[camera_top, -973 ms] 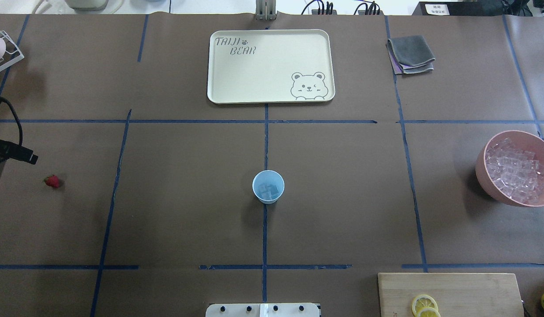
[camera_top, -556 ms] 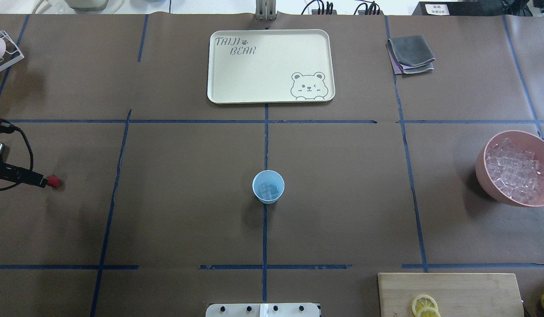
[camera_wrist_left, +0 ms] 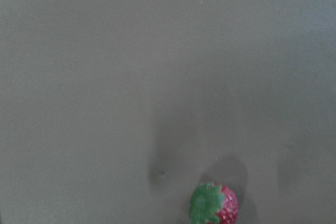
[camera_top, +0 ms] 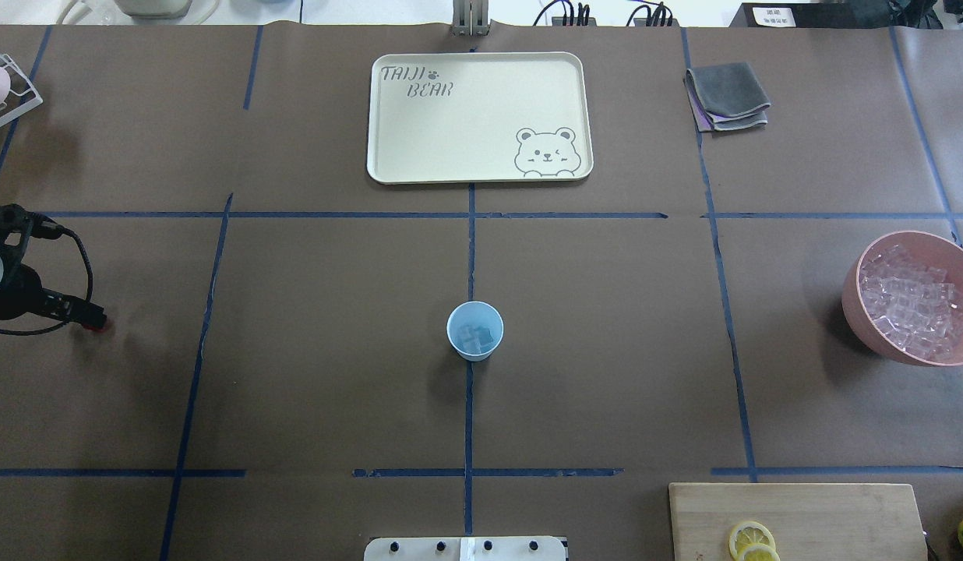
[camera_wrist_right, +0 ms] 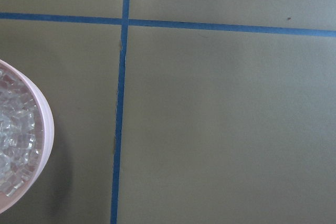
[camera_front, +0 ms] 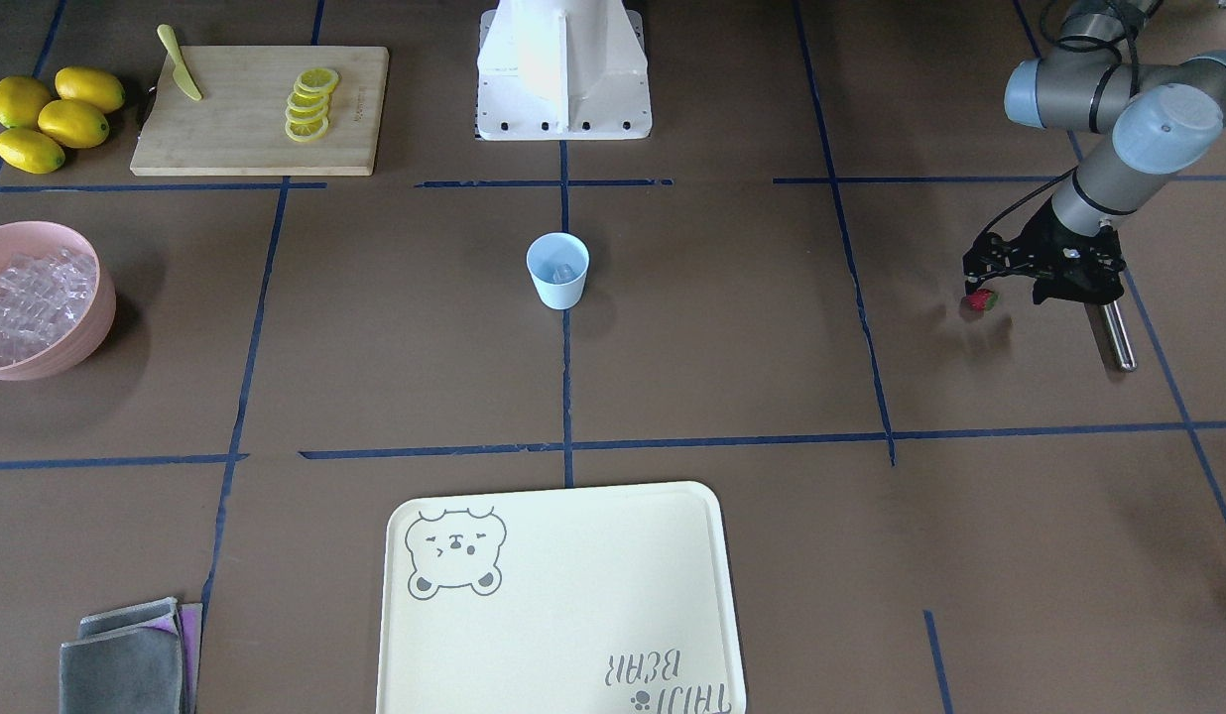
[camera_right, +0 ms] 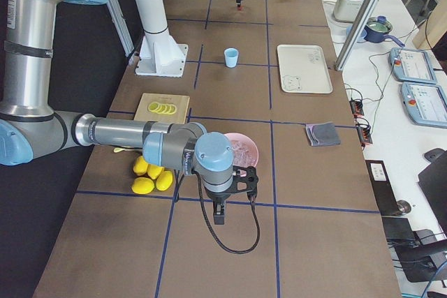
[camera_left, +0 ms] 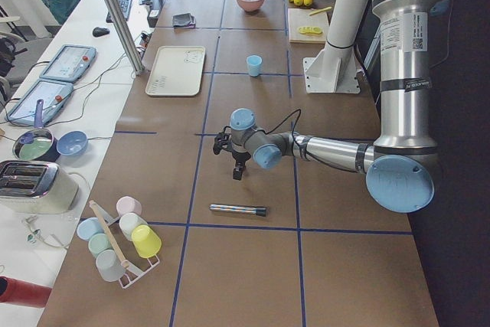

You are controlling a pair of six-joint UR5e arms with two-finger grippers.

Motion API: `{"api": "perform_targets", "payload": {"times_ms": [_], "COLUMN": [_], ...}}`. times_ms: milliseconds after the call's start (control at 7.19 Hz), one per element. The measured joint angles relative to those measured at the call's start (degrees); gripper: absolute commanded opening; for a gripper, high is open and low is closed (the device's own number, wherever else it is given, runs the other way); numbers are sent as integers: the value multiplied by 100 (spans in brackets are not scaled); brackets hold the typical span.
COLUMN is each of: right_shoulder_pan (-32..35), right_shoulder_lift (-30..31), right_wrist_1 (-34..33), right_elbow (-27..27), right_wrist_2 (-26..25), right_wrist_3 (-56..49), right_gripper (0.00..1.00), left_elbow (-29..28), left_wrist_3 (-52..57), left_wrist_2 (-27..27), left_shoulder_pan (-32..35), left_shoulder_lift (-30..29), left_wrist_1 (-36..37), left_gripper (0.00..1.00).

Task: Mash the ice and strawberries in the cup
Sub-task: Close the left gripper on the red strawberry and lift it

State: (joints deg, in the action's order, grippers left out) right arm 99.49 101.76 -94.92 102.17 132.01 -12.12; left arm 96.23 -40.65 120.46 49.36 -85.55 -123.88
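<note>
- Front-facing view: the left gripper (camera_front: pixel 976 286) is hanging low over the table (camera_front: pixel 722 347), and the strawberry (camera_front: pixel 981 300) is lying right under its tips. The jaws are spread and are not pinching the fruit. The cup (camera_front: pixel 557 272) is standing upright well apart from these jaws, near the table's middle, and is holding a few pieces of ice (camera_front: pixel 562 270). A metal rod (camera_front: pixel 1115 337) is lying near the gripper, on the side away from the cup.
- Overhead view: the left gripper (camera_top: pixel 97 317) is covering almost all of the strawberry, and only a red sliver is showing at the tips.
- Left side view: the left gripper (camera_left: pixel 237 173) is pointing down at the table, with the metal rod (camera_left: pixel 238 209) lying near it.
- Right side view: the right gripper (camera_right: pixel 218 215) is hanging near the pink bowl (camera_right: pixel 255 150). I cannot tell how its jaws are standing.
- Left wrist view: the strawberry (camera_wrist_left: pixel 214 204) is lying at the lower edge, with its green top turned to the left.
- Right wrist view: the pink bowl (camera_wrist_right: pixel 45 124), full of ice, is showing at the left edge.
</note>
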Motion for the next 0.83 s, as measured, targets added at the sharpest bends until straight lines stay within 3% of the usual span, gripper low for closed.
{"api": "perform_targets", "payload": {"times_ms": [278, 556, 695, 834], "right_shoulder_pan": [0, 0, 0, 0], "right_shoulder_lift": [1, 1, 1, 0], "right_wrist_1": [0, 0, 0, 0], "right_elbow": [-2, -3, -2, -2], "right_wrist_2": [0, 2, 6, 6], "right_wrist_3": [-1, 5, 14, 30], "right_gripper": [99, 99, 99, 99], "left_elbow": [-34, 0, 32, 84], "left_wrist_3": [-234, -272, -276, -276], "left_wrist_2": [-18, -7, -3, -5], "left_shoulder_pan": [-93, -107, -112, -112], "left_shoulder_lift": [-114, -106, -87, -72], "left_wrist_1": [-2, 3, 8, 22], "left_gripper": [42, 34, 11, 5]}}
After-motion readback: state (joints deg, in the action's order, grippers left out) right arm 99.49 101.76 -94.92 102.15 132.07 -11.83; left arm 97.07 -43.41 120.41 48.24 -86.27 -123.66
